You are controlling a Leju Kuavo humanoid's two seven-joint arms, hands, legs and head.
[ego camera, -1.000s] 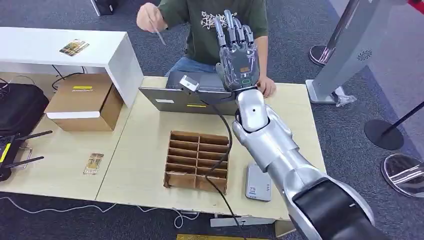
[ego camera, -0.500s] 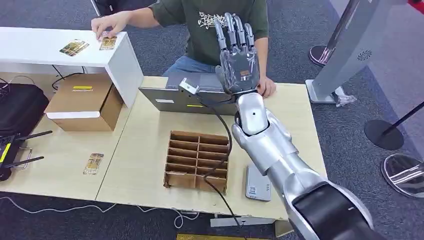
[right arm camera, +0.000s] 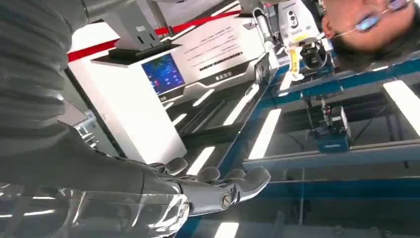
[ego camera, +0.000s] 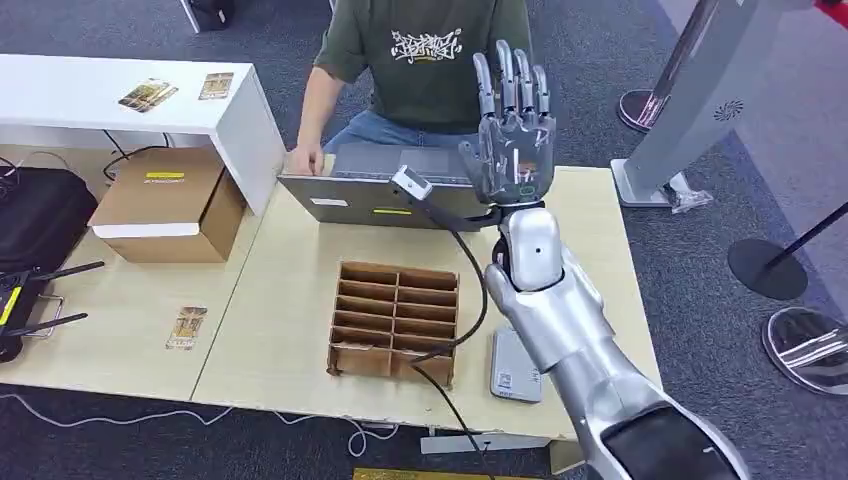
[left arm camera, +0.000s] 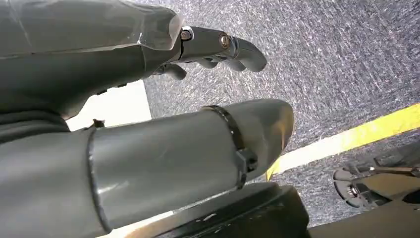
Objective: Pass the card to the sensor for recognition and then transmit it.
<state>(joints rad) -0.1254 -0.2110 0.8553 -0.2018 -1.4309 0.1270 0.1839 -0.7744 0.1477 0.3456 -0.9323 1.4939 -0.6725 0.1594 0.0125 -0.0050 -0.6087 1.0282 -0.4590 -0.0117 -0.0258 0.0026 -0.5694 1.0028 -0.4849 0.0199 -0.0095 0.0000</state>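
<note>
My right hand (ego camera: 513, 140) is raised over the table's far edge with its fingers spread and pointing up; it holds nothing. The right wrist view shows the same hand (right arm camera: 218, 191) empty against the ceiling. One gold card (ego camera: 187, 327) lies on the table at the left. Three more cards (ego camera: 148, 94) (ego camera: 216, 85) lie on the white shelf (ego camera: 60, 100). A flat grey sensor (ego camera: 517, 366) sits on the table beside my right forearm. My left hand (left arm camera: 208, 47) hangs over the carpet, fingers loosely bent and empty.
A person in a green shirt (ego camera: 425, 60) sits behind a laptop (ego camera: 380, 190), one hand at its left corner. A cardboard divider box (ego camera: 394, 320) stands mid-table with a black cable over it. A brown carton (ego camera: 170, 205) is at the left.
My right hand has shifted to the right, still raised and empty. The person laid a card on the white shelf and drew that hand back to the laptop's left corner.
</note>
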